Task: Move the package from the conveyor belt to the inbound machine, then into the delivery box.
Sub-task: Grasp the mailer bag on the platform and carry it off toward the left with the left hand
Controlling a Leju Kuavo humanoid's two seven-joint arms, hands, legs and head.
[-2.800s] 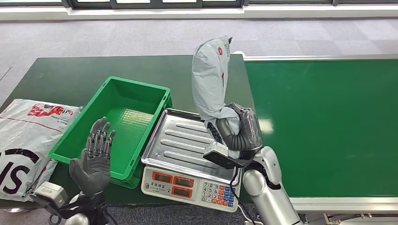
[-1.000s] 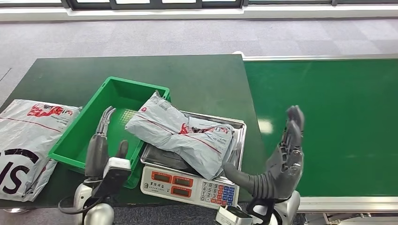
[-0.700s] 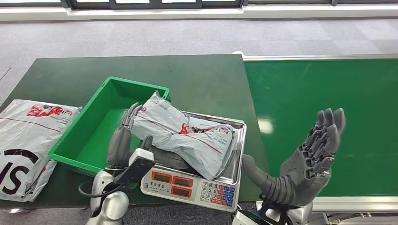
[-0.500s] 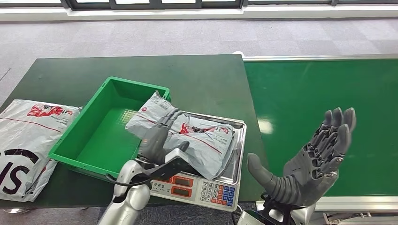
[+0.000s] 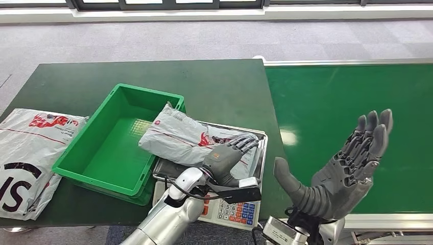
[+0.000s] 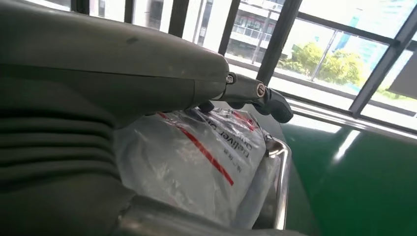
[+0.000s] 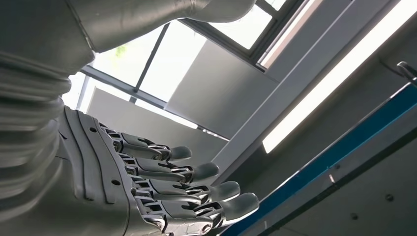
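Grey carpet floor behind, with a dark green table (image 5: 153,76) on the left and a brighter green conveyor belt (image 5: 352,102) on the right, framed by a silver rail. On the table near the front edge sits a white electronic scale with a ribbed steel pan (image 5: 261,148) and a keypad front (image 5: 232,213). The task's grey plastic mailer package with red print (image 5: 178,138) lies across the steel pan; its left end pokes out over the rim of the green plastic bin (image 5: 102,153) just left of the scale. Left hand (image 5: 224,158) reaches across from below and lies palm-down on the right part of the package, fingers (image 5: 245,144) stretched out flat over the wrap toward the pan's right edge; touching it, but a closed grasp isn't visible, so can't tell if it's holding. In the left wrist view the package (image 6: 196,162) is bunched under the hand against the pan's rim (image 6: 282,187), with a dark fingertip (image 6: 275,105) sticking out past it. Right hand (image 5: 342,173) is raised off the table over the near edge of the belt, palm facing sideways, fingers spread wide, thumb out, nothing in it; the right wrist view shows its fingers (image 7: 187,172) extended and apart. A large white plastic bag with red and black lettering (image 5: 30,148) lies at the table's left edge, well apart from the scale.
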